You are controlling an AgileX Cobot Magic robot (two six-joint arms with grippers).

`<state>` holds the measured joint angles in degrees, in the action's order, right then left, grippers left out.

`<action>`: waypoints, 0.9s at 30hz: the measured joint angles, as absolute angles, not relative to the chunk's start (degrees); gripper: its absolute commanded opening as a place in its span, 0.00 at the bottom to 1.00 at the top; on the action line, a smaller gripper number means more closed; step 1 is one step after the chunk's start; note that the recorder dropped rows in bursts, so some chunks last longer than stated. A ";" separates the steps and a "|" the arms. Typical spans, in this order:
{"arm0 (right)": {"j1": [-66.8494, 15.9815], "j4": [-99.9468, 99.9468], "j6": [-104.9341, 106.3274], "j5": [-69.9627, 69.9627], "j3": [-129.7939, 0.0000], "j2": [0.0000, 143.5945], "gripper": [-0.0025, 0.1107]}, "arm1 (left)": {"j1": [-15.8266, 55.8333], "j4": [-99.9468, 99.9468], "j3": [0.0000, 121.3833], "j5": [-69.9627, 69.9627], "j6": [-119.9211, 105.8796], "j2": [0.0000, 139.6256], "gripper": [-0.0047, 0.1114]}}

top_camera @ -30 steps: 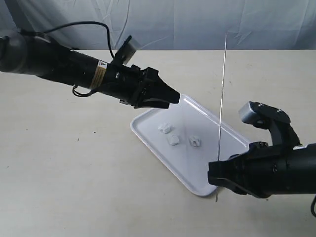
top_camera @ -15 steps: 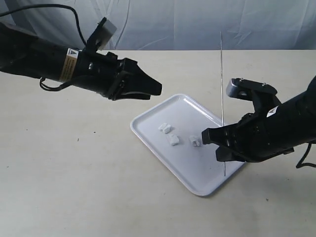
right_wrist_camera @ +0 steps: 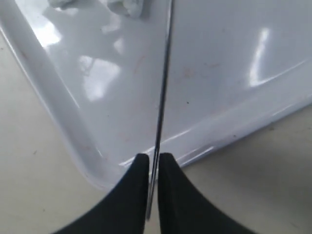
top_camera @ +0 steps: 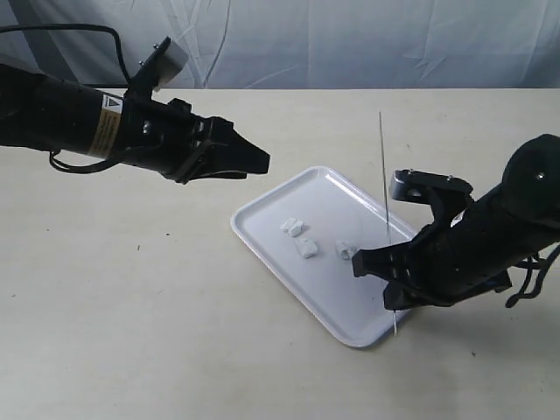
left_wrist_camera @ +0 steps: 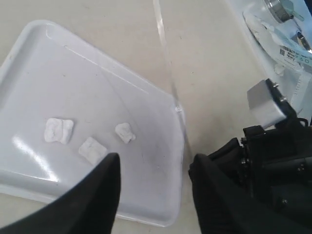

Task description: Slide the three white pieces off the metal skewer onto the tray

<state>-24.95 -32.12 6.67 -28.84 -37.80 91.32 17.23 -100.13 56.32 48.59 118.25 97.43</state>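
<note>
- Skewer slants, nearly level, across the right part of the tray, its lower end right by the rim. The rod is bare along all the length I can see, with nothing threaded on it.
- White pieces, all three, lie on the floor of the tray near its middle. They are close together but each one is apart from the others, and all are apart from the rod.
- Right gripper has its two fingers slightly apart around the low part of the skewer, one on each side. I judge that they are letting the rod go, because they are starting to open.
- Left gripper hangs above the table, beside the far left side of the tray. Its fingers are spread and nothing is between them. It points toward the tray but touches neither the pieces nor the rod.
- By how things lie, the sliding itself looks done, since every piece is inside the rim. Probably only the rod remains to be put away.
- One risk I see: if the fingers open further while the rod slants like this, it may drop onto the tray and knock the pieces. Laying it low and flat first would be safer.
</note>
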 measured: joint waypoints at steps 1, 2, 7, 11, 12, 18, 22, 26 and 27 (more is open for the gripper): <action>-24.95 -32.12 6.64 -28.84 -37.80 91.94 0.12 | 17.23 -100.13 56.32 48.59 118.25 97.09 0.42; -24.95 -32.12 6.64 -28.84 -37.80 92.39 0.11 | 17.23 -100.13 56.28 48.59 118.25 96.92 0.42; -24.95 -32.12 6.64 -28.84 -37.80 93.76 0.02 | 17.23 -100.13 56.28 48.59 118.25 96.18 0.42; -24.95 -32.12 6.82 -28.84 -37.80 93.53 0.07 | 17.23 -100.13 56.28 48.59 117.56 96.08 0.42; -24.95 -32.12 6.82 -28.84 -37.80 93.12 0.09 | 17.23 -100.13 56.28 48.59 117.33 96.08 0.42; -24.95 -32.04 6.82 -29.15 -38.53 88.26 0.11 | 17.23 -100.23 56.19 48.59 116.60 96.08 0.41; -24.95 -32.04 6.82 -29.22 -38.64 84.23 0.09 | 17.23 -100.23 56.15 48.10 115.39 94.93 0.29; -24.95 -32.04 6.90 -27.98 -38.64 80.54 0.02 | 17.23 -100.47 56.06 45.99 114.04 90.38 0.20; -24.95 -32.04 6.90 -27.43 -38.64 79.67 0.02 | 17.18 -100.47 56.06 45.41 113.88 89.29 0.18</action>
